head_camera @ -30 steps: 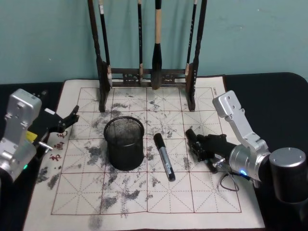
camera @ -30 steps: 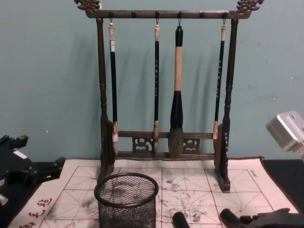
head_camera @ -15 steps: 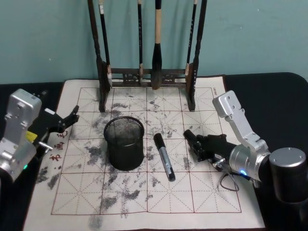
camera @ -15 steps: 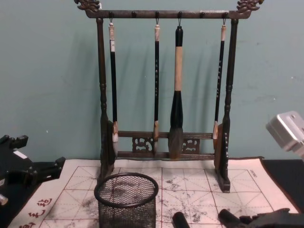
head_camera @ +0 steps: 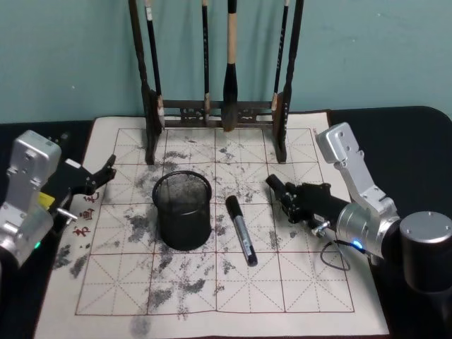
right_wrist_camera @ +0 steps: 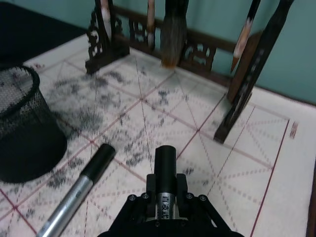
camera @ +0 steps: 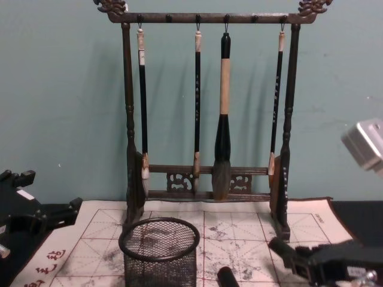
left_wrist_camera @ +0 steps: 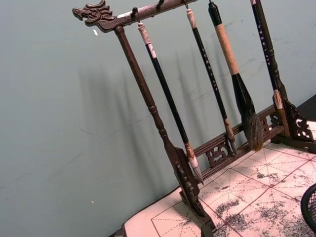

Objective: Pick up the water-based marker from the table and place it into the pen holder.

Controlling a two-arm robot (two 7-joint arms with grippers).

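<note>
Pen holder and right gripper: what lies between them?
A silver-barrelled marker lies on the mat between the pen holder and the right gripper, which holds a black marker; head view shows it.

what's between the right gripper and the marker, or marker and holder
Nothing visible: ink-stained mat separates the right gripper from the marker, and the marker from the pen holder beside it. The left gripper sits parked at the mat's left edge.
</note>
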